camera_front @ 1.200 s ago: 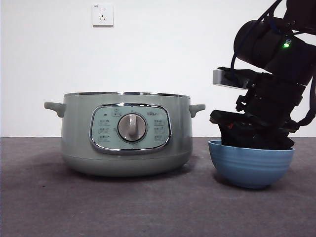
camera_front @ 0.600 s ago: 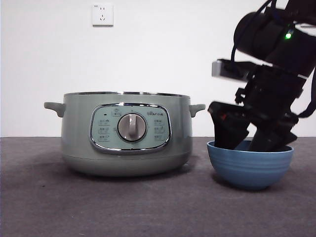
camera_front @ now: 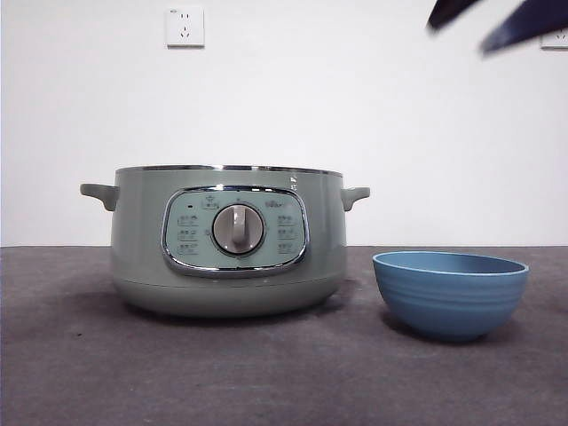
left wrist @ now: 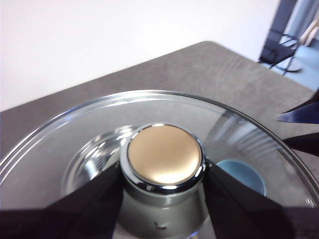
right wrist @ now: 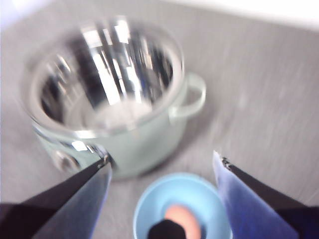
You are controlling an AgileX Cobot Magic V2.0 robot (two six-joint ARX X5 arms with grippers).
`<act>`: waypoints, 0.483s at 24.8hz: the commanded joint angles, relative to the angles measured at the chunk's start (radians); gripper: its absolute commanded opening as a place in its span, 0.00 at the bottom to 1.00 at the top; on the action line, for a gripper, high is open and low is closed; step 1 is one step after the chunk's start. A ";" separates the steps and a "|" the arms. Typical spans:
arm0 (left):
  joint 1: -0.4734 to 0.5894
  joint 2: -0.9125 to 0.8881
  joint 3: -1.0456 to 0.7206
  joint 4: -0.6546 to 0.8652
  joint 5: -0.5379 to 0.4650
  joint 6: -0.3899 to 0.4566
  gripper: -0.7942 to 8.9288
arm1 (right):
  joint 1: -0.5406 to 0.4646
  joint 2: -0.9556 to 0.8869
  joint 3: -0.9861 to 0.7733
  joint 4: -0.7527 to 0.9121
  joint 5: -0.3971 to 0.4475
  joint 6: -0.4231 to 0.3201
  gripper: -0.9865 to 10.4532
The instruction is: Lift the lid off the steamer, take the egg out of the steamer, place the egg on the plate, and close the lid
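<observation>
A: Progress check. The lid [left wrist: 164, 149] is seen off the steamer [camera_front: 226, 240], clamped at its knob by the left end effector [left wrist: 162, 191]. The steamer is at centre-left of the front view, open-topped.

B: The egg [right wrist: 182, 219] is noted inside the plate [camera_front: 450, 293], lower right of the front view, on the surface [camera_front: 284, 373]. The right end effector [right wrist: 162, 184] is held above with jaws spread, empty.

A: Judged remaining: only the lid to be replaced.
</observation>
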 commanded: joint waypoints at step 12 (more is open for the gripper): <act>-0.085 0.326 -0.007 0.295 -0.018 0.034 0.07 | 0.001 -0.203 0.156 -0.137 0.004 0.025 0.40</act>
